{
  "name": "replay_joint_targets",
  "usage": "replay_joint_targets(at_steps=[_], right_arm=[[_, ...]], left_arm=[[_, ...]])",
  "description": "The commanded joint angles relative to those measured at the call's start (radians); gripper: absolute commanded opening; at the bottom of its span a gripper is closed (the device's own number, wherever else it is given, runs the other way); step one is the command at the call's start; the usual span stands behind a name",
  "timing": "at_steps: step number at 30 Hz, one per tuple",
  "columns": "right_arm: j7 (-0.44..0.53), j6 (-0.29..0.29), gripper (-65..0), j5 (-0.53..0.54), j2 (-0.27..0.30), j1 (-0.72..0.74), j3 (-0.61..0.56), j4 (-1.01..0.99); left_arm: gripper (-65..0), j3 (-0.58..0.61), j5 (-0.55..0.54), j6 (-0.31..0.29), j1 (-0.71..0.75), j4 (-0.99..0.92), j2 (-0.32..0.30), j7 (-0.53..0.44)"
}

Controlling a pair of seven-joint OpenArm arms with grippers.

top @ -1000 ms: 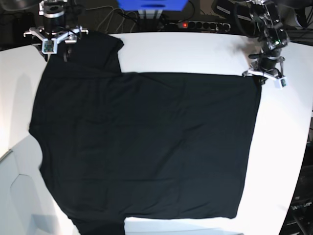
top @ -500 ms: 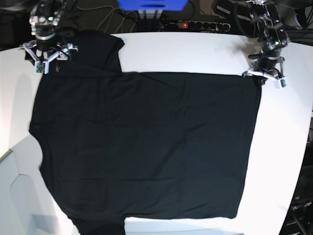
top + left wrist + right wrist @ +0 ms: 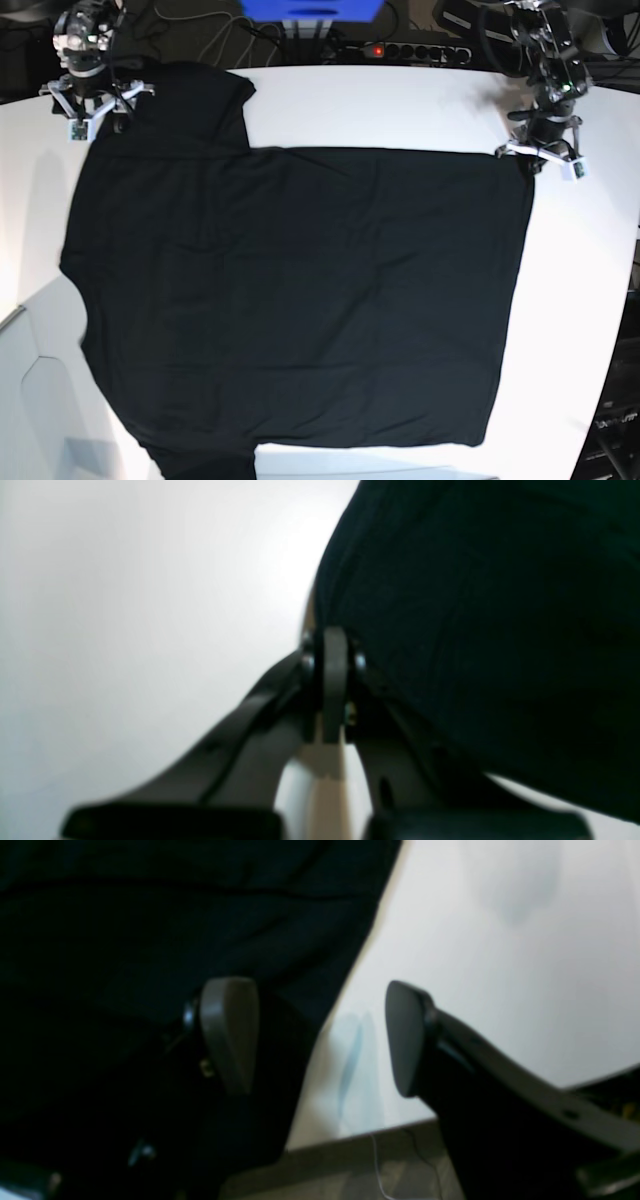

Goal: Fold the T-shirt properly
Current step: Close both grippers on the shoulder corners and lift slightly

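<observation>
While the T-shirt (image 3: 300, 300) lies spread flat and black across most of the white table (image 3: 400, 105), both arms sit at its far corners. Seen in the base view, the cloth fills the middle of the tabletop, with one sleeve reaching up toward eleven o'clock and the straight hem edge running down the three o'clock side.

At about two o'clock, the left gripper (image 3: 542, 160) is down at the hem corner. Its wrist camera shows the two fingers pressed together, with the black fabric (image 3: 475, 630) bunched right against them on their right side; it looks pinched onto the shirt's edge, the bare table (image 3: 125, 605) pale to the left.

Over at eleven o'clock, the right gripper (image 3: 95, 108) hangs by the sleeve, at the table's far edge. From its own camera the jaws stand wide apart: one pad (image 3: 227, 1032) is over the dark cloth (image 3: 150, 915), the other (image 3: 405, 1037) over bare white table (image 3: 500, 965), and the shirt's edge runs between them. Nothing is held there.
</observation>
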Motion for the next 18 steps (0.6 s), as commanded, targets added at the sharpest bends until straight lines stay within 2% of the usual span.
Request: replay_joint_targets(at_steps=[1,4,8,11,15,18], right_arm=[[-0.023,0.054,-24.4,-0.003,0.007,-0.006,0.000,-0.007],[-0.023,0.121,-26.5,-0.003,0.009,0.014,0.006,-0.033],[-0.023,0.219,-36.5,-0.006,0.009,0.019,0.009,-0.061],[-0.023,0.229,-47.3,-0.006,0.009,0.019,0.012,-0.055],[-0.023,0.229,-65.0,-0.006,0.006,0.024,0.057,-0.052],[-0.023,0.229,-65.0,-0.006,0.009,0.042,0.092,-0.052]], left_arm=[[-64.9,-0.004,0.006,0.002,0.008,0.012,-0.013,0.004],[-64.9,-0.004,0.008,0.002,0.008,0.012,-0.013,0.004],[-64.9,-0.004,0.003,0.002,0.021,0.012,-0.013,0.003],[-64.9,-0.004,0.003,0.002,0.021,0.012,-0.013,0.003],[-64.9,-0.005,0.003,0.002,0.022,0.012,-0.013,0.004],[-64.9,-0.005,0.003,0.002,0.022,0.012,-0.013,0.004]])
